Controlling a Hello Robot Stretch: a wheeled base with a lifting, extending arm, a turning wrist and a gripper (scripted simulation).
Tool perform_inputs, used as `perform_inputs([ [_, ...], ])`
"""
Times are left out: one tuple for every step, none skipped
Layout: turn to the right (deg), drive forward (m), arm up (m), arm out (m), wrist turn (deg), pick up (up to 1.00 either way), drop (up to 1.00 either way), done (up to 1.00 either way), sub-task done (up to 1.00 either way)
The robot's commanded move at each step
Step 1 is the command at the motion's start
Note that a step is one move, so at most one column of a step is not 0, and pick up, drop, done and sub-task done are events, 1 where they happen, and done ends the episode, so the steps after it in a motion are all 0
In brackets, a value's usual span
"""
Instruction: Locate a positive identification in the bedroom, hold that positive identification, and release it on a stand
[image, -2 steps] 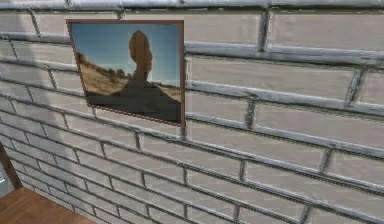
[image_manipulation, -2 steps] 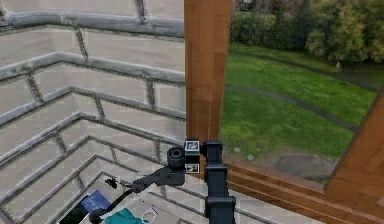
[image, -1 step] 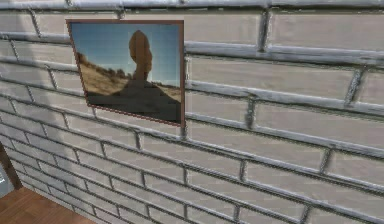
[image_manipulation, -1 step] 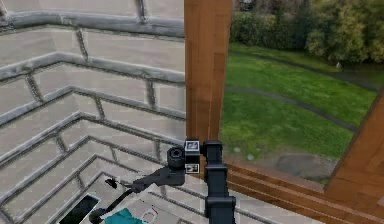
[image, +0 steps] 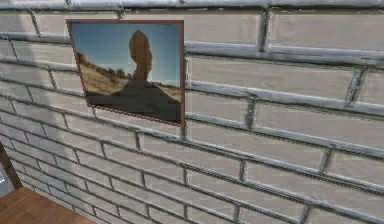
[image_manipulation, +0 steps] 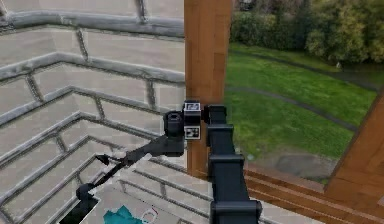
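Jaws: in the arm side view, they stand at the far end of the arm (image_manipulation: 228, 170), left of two small white marker squares (image_manipulation: 192, 108). Their dark body (image_manipulation: 172, 126) sits just beside the squares, and the thin fingers (image_manipulation: 120, 160) run down and to the view's left. Whether the jaws are wide or narrow cannot be told. The fingers' far end lies over a pale flat surface (image_manipulation: 105, 203) at the bottom edge, so it cannot be told whether the jaws hold anything.

On that pale surface lie a small teal blob (image_manipulation: 125, 213) and, just beside it, a small white blob (image_manipulation: 150, 214). Neither can be confirmed as the positive identification. Whether the fingers touch either blob cannot be told, nor what kind of furniture the surface belongs to.

Behind the jaws rises a wall of pale grey brick (image_manipulation: 70, 90). Just right of the jaws' body stands an upright brown wooden post (image_manipulation: 208, 60), with the arm in front of its lower part. Beyond the post lies a green lawn (image_manipulation: 290, 100) backed by trees (image_manipulation: 320, 30).

In the forward view, the same kind of brick wall carries a framed picture (image: 126, 72) of a rock formation under a blue sky. A strip of wooden floor (image: 30, 208) lies at the lower left corner.
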Motion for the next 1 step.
perform_inputs([
  [0.0,0.00,0.00,-0.08,0.0,0.00,0.00,0.00,0.00],
])
